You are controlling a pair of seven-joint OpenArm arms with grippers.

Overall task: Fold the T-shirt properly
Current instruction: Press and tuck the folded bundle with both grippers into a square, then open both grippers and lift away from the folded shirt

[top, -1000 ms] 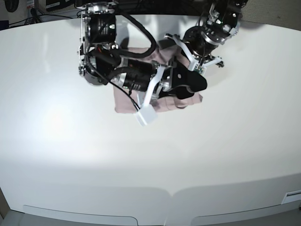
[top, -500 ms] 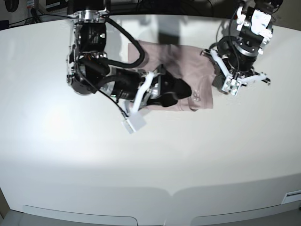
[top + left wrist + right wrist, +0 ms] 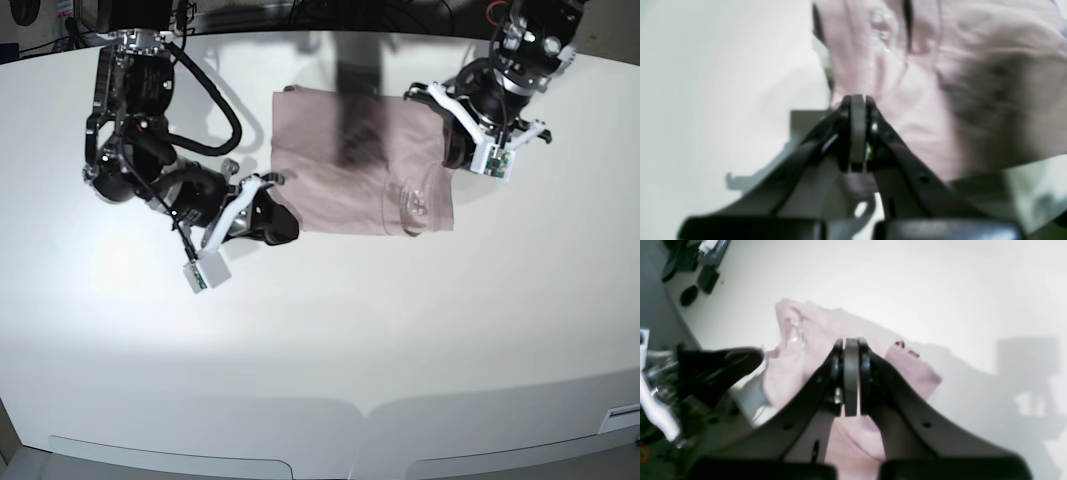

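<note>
T-shirt (image 3: 345,165): plain dusty pink, no print, darker mauve in the shadowed creases; reads paler pink in both wrist views. Small translucent, glossy mark near its lower right in base view, colour hard to tell. Worktop (image 3: 320,330): plain glossy white, no pattern, bright glare patch on the left, grey shadows by the arms. Left hand (image 3: 857,133): black fingers, grey pad strip down the middle. Right hand (image 3: 850,376): same black with grey centre strip. Arms in base view: mostly black housings and cables, white brackets; white-grey camera block (image 3: 204,271) on the right arm. Background beyond worktop: dark, blurred.
</note>
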